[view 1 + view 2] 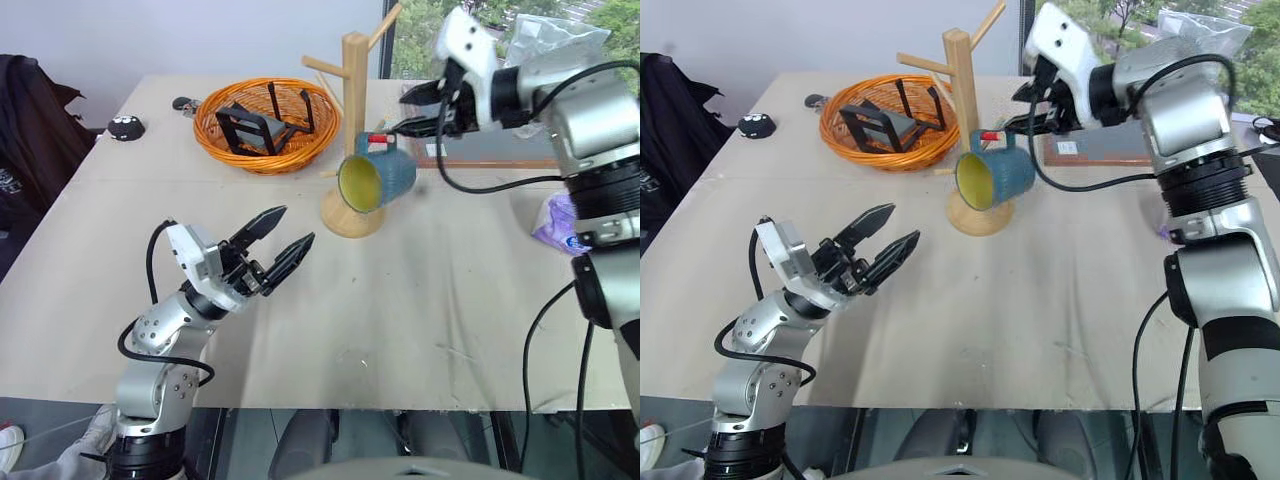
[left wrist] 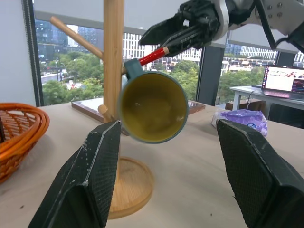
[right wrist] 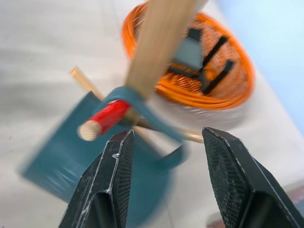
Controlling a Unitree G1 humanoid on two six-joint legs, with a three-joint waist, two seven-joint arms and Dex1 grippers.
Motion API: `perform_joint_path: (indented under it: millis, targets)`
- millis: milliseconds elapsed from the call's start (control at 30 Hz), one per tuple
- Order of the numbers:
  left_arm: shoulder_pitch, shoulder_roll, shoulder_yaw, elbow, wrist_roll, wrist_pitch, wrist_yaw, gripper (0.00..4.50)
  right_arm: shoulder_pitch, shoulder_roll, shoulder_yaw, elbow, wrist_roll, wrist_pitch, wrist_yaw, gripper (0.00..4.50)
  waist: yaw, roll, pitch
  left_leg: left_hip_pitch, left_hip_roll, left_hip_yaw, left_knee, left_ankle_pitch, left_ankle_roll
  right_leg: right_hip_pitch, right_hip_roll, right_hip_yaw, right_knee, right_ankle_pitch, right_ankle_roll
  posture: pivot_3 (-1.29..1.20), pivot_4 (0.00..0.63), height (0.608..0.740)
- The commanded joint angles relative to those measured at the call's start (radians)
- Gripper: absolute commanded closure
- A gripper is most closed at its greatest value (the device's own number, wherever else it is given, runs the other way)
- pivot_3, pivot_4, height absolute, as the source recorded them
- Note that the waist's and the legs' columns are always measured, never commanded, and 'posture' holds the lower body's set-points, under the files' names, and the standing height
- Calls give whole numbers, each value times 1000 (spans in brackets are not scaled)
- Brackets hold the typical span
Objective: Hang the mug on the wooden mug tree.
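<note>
Evenly daylit from the windows (image 2: 71, 61) behind; soft, faint shadows on the table (image 1: 400, 300). Head views sharp, no glare. Heavy motion blur on the mug (image 3: 71, 156) in the right wrist view.

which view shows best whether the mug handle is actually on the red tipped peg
The right wrist view: the mug handle loops around the red-tipped peg close up. The left wrist view shows the yellow interior and the peg above the rim. The eye views show the mug hanging off the wooden mug tree, handle small.

The mug (image 2: 153, 108) hangs by its handle on the red-tipped peg (image 2: 153, 56) of the mug tree (image 2: 114, 71), yellow mouth facing the camera — the right gripper (image 2: 164, 40) just above, fingers parted, off the mug.
</note>
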Motion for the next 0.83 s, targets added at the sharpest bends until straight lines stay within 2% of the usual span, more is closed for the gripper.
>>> perform_joint_path:
  millis: [33,100,200,300,367,400,433,533,700,733,833]
  targets:
    - [0,18,-10,-17,0,4,-9,1230,41,-57,-93,-118,61,89,3,2278,-1,0,0,0,0,0,0,0,0,0,0,0,0,0,0,0,150,740]
    - [29,47,-25,-27,18,41,-6,1230,179,-95,-187,-256,152,147,16,2278,3,-3,-2,0,0,0,-1,0,0,0,0,0,0,0,0,0,150,740]
    - [67,96,-77,-41,85,97,21,1230,515,-65,-386,-503,318,134,-9,2278,1,-3,-2,0,2,-5,-2,0,0,1,-1,-3,0,0,0,0,150,740]
    - [83,112,-94,-39,129,132,57,1230,828,-9,-479,-698,374,149,-107,2278,7,-3,-2,-2,0,-4,0,0,1,1,-2,-3,1,0,0,0,150,740]
    - [102,123,-105,-37,160,144,69,1230,966,16,-503,-769,376,122,-156,2278,2,-1,-1,-1,0,-5,1,0,0,1,-2,-3,2,0,0,0,150,740]
    - [123,136,-117,-44,179,154,72,1230,1053,48,-523,-793,373,88,-186,1732,-1,0,-1,-1,0,-3,0,0,1,1,-2,-1,2,0,0,0,150,740]
    - [139,146,-125,-49,191,161,74,1230,1112,68,-536,-810,374,64,-209,1433,-4,-1,-2,1,0,-1,0,0,1,1,-2,1,3,0,0,0,150,740]
    - [192,163,-131,-68,222,182,94,1230,1362,161,-582,-858,343,-72,-265,106,0,-2,-3,7,0,-1,0,-2,5,5,1,1,4,0,0,0,150,740]
    - [253,171,-141,-60,250,184,96,1230,1539,220,-575,-820,286,-248,-307,45,-4,0,-2,15,2,-1,0,-3,5,14,1,2,2,0,0,0,150,740]
    - [262,172,-143,-54,258,173,91,1230,1560,216,-563,-804,272,-283,-298,45,-5,0,-2,19,2,0,-1,-3,5,19,1,2,1,0,0,0,150,740]
    - [276,176,-138,-45,266,151,75,1230,1592,210,-542,-752,250,-352,-297,45,-3,-1,-3,21,4,0,-1,-3,5,20,2,2,1,-1,0,0,150,740]
